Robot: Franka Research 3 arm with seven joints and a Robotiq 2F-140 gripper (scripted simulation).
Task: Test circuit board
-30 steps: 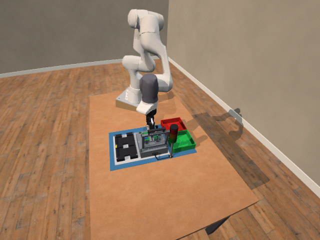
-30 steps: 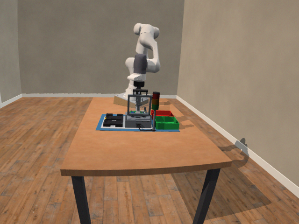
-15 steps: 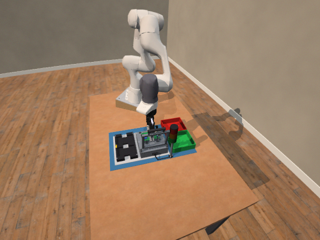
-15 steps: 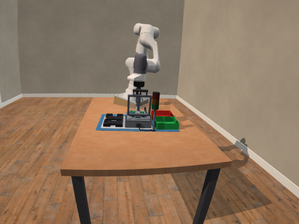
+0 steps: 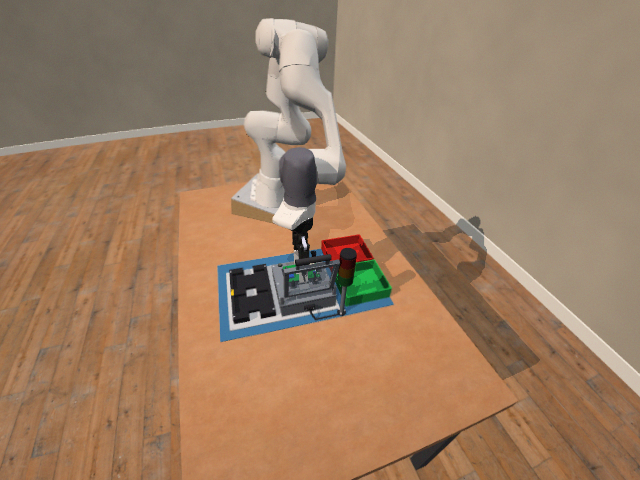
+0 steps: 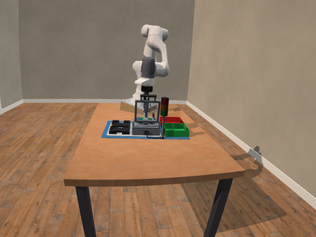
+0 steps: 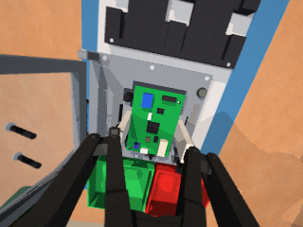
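The green circuit board (image 7: 156, 111) (image 6: 140, 118) sits between my finger pads, face up, just over the grey tester (image 5: 302, 302) (image 6: 146, 129) (image 7: 156, 78). Its white connector end (image 7: 162, 148) points toward the bins. My gripper (image 7: 152, 123) (image 5: 301, 254) (image 6: 145, 115) is shut on the board's long edges and reaches down into the tester. The lid (image 6: 136, 109) (image 7: 76, 101) (image 5: 323, 266) stands open and upright, with its black handle (image 5: 312, 259) (image 6: 147, 96) on top. I cannot tell whether the board rests on the pins. The signal tower (image 5: 346, 268) (image 6: 164, 107) stands beside the tester.
The black tray (image 5: 250, 297) (image 6: 119, 126) (image 7: 166, 28) lies left of the tester on the blue mat (image 5: 258, 333) (image 6: 176, 138). The red bin (image 5: 347, 246) (image 6: 173, 118) (image 7: 166, 186) and the green bin (image 5: 367, 284) (image 6: 176, 129) (image 7: 127, 184) stand to the right.
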